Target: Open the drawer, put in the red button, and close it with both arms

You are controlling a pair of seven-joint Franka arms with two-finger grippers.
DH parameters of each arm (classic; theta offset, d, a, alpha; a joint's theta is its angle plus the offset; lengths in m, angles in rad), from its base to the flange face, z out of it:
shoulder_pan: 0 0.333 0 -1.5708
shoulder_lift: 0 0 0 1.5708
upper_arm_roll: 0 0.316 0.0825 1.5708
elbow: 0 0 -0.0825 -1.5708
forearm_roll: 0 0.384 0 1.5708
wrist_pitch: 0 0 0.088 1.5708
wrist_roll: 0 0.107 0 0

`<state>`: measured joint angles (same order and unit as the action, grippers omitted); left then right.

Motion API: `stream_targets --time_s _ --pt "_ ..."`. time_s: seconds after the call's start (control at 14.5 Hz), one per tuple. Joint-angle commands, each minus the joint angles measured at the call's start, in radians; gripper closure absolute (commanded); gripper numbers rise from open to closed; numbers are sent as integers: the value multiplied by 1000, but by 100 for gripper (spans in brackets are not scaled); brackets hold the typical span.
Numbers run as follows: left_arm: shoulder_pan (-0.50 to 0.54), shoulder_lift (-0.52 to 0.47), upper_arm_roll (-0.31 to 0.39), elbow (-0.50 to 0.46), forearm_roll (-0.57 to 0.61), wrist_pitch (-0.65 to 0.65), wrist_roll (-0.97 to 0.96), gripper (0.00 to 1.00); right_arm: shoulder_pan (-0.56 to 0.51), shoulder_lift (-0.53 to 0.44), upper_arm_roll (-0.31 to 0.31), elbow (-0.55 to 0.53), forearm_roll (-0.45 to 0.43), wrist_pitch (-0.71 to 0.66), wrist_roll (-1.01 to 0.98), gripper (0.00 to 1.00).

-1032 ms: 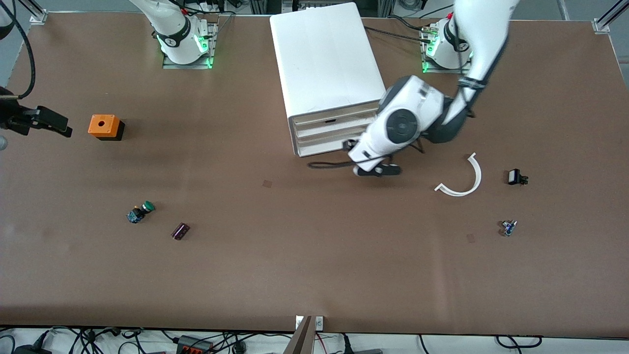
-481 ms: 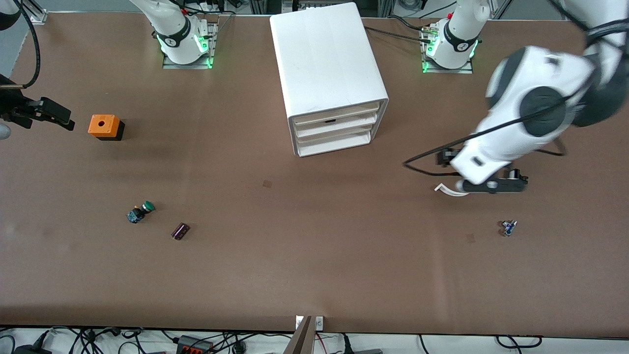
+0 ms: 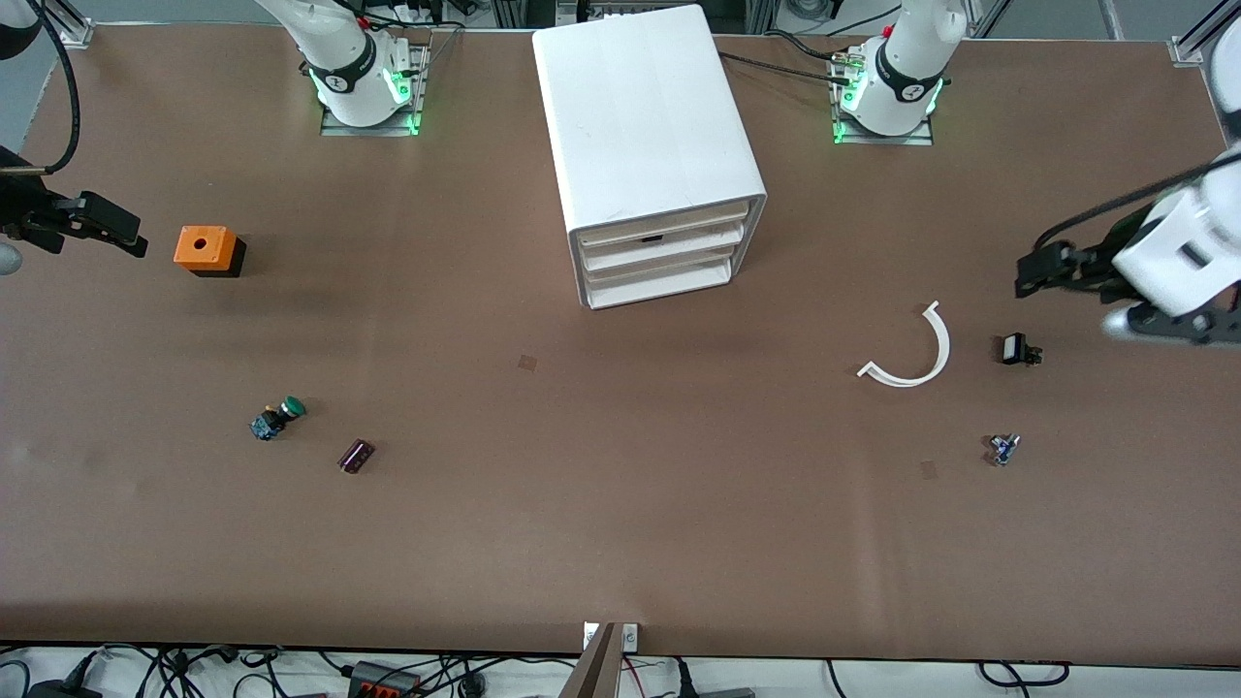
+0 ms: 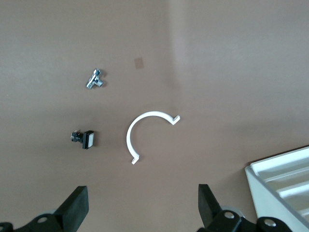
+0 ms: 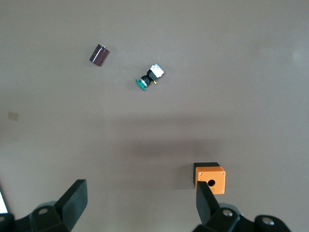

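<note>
Since my left arm (image 3: pixel 1181 260) has swung off the drawer unit (image 3: pixel 659 242) at upper centre, left end effector (image 4: pixel 140 209) and right end effector (image 5: pixel 139 203) both hover fingers apart and empty over the worktop (image 3: pixel 620 504), every drawer looks shut, and I find no red button in any view.

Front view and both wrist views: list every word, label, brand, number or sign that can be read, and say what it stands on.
No text can be read in any view.
Right arm's base ring: a small mark, too small to read.
Left arm's base ring: a small mark, too small to read.
White drawer cabinet, orange box, green-capped switch and white curved piece: no print visible.
</note>
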<state>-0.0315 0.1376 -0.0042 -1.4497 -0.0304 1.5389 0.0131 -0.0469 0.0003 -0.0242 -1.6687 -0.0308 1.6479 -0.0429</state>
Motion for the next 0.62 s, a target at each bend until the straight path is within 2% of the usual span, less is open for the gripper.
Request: stream_targets --time_s 0.0,0.14,0.55 --pt "-57 -145 56 -164 -2 84 16 0 -1 -31 4 -34 -3 15 3 0" --pt "-48 -147 44 -166 30 92 24 0 -1 -31 4 -34 -3 12 3 0" --pt "-36 -159 44 -187 32 93 19 0 -4 -25 3 -34 2 10 3 0"
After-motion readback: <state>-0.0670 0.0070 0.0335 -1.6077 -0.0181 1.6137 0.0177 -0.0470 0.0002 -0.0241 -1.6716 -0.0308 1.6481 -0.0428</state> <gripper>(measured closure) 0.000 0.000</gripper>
